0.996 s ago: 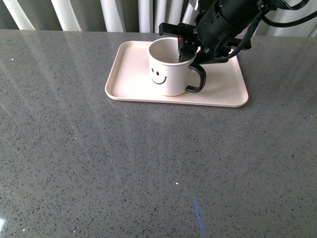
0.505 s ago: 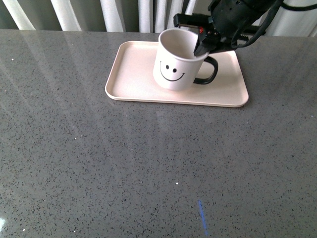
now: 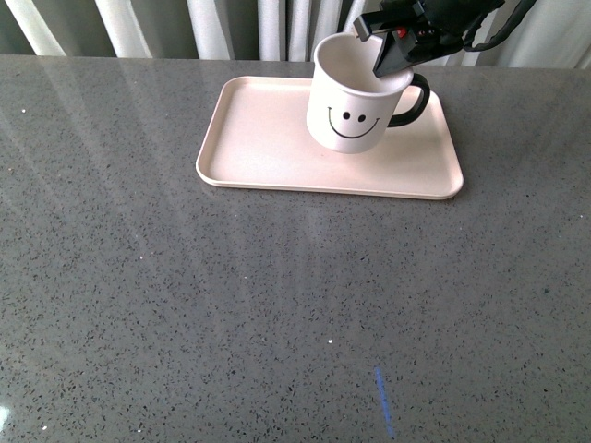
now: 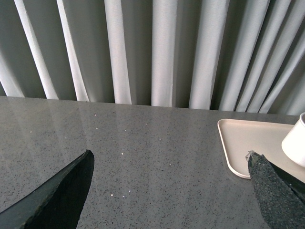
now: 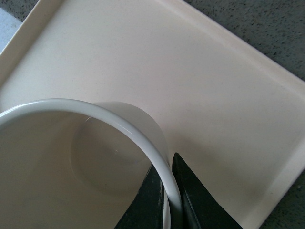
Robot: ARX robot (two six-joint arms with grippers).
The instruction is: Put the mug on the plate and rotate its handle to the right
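The cream-white mug (image 3: 354, 97) with a black smiley face stands tilted over the pale pink plate (image 3: 259, 138), toward its right half. Its black handle (image 3: 413, 100) points right. My right gripper (image 3: 392, 55) is shut on the mug's rim on the handle side, one finger inside and one outside. In the right wrist view the rim (image 5: 119, 119) runs between the two dark fingers (image 5: 190, 195), above the plate (image 5: 209, 86). My left gripper (image 4: 169, 183) is open and empty over the grey table, left of the plate's corner (image 4: 238, 143); the mug's edge (image 4: 296, 143) shows there.
The grey speckled table (image 3: 277, 305) stretches toward the front. Pale curtains (image 4: 162, 52) hang behind the table's far edge. A small blue mark (image 3: 383, 401) lies on the table near the front.
My right gripper has carried the mug to the right and toward the back of the plate, turning it so the smiley face now faces forward and the handle points right.
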